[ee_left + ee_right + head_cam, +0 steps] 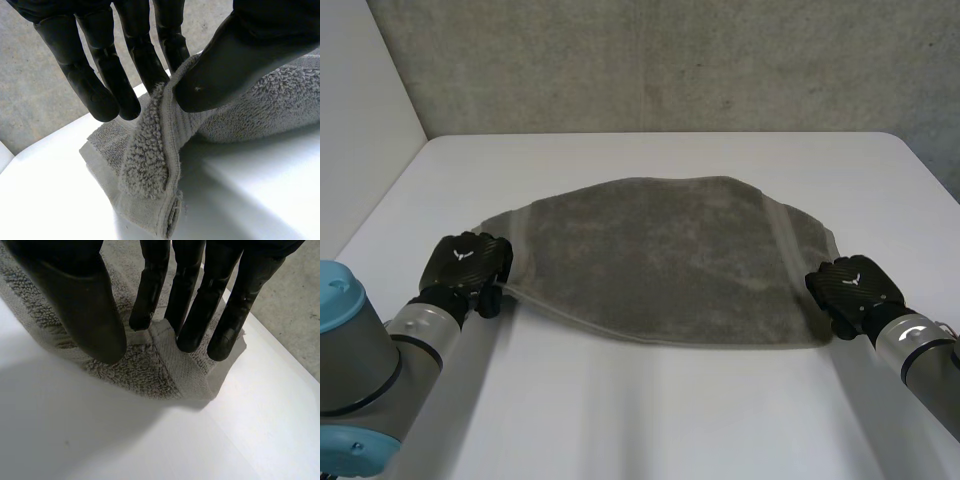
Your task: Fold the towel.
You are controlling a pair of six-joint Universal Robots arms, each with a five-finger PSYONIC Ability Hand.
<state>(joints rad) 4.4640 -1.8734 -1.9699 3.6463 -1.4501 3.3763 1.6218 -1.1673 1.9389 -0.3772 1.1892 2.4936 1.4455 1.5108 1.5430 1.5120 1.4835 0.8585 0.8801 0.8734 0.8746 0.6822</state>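
A grey towel (pixel 660 260) lies spread across the middle of the white table (pixel 650 410), with its near edge sagging in a curve. My left hand (pixel 470 262) sits at the towel's left near corner. In the left wrist view the thumb of my left hand (pixel 225 65) and a finger pinch a raised fold of the towel (pixel 150 165) at its hemmed edge. My right hand (pixel 850 285) is at the towel's right near corner. There the straight fingers of my right hand (pixel 190 305) rest their tips on the towel (pixel 150 370) beside the hem, and the thumb is set apart on the cloth.
Bare white table lies in front of the towel and behind it, up to the grey wall (pixel 670 60). The table's left edge (pixel 380 200) runs close by my left arm.
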